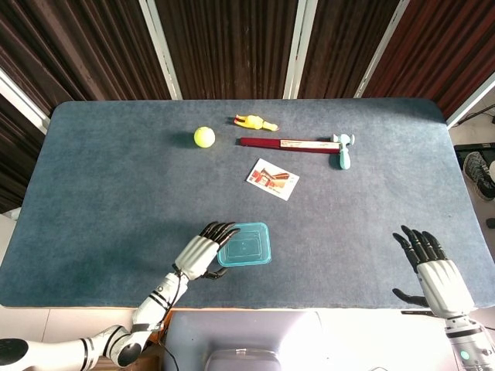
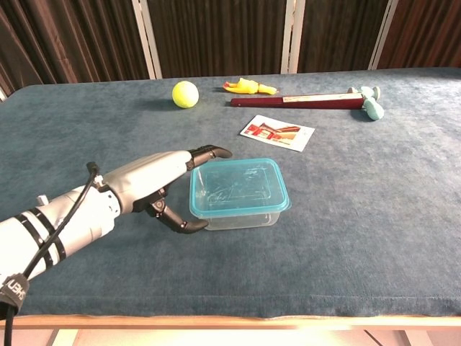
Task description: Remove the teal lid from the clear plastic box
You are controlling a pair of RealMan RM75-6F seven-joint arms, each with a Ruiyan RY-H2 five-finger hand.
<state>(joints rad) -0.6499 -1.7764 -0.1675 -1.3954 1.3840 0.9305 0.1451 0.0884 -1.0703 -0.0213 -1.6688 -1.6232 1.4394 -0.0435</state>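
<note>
The clear plastic box (image 2: 239, 218) stands near the table's front edge with its teal lid (image 1: 245, 244) (image 2: 238, 186) on. My left hand (image 1: 200, 253) (image 2: 157, 184) is at the box's left side, fingers spread over the lid's left edge and thumb by the front left corner; it holds nothing. My right hand (image 1: 433, 273) rests open at the front right of the table, far from the box, and only the head view shows it.
Along the far side lie a yellow ball (image 1: 204, 137), a yellow rubber chicken (image 1: 256, 122), and a toy hammer with a dark red handle (image 1: 288, 144) and a light blue head. A picture card (image 1: 272, 178) lies between them and the box.
</note>
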